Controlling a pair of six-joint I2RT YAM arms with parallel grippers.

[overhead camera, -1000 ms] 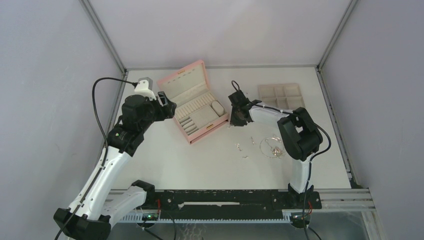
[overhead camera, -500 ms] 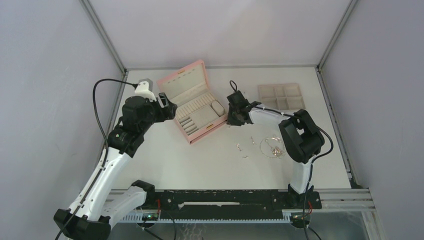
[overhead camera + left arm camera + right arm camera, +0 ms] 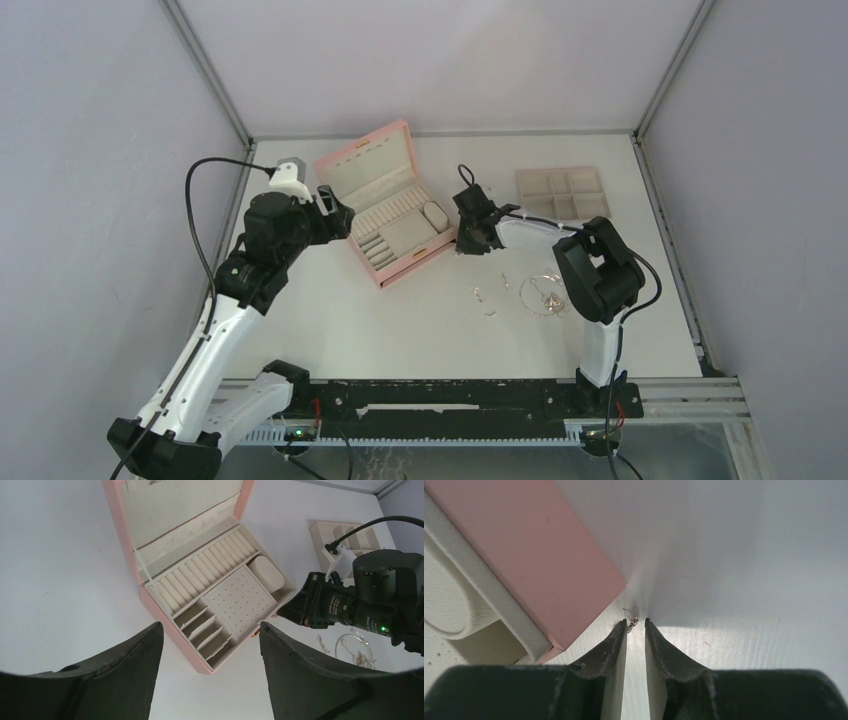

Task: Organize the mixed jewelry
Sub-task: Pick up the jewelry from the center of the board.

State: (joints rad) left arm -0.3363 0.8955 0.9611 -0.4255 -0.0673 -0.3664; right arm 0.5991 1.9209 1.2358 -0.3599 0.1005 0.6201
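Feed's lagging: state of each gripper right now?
Left gripper: open, holding nothing.
Right gripper: narrow gap, tiny silver piece at its tips; grip cannot be told.

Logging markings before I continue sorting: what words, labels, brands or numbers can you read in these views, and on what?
None: no readable text in any view.
pink box: plain, no brand or label shows.
beige tray: plain, no markings.
right arm: only a green light, no legible marking.
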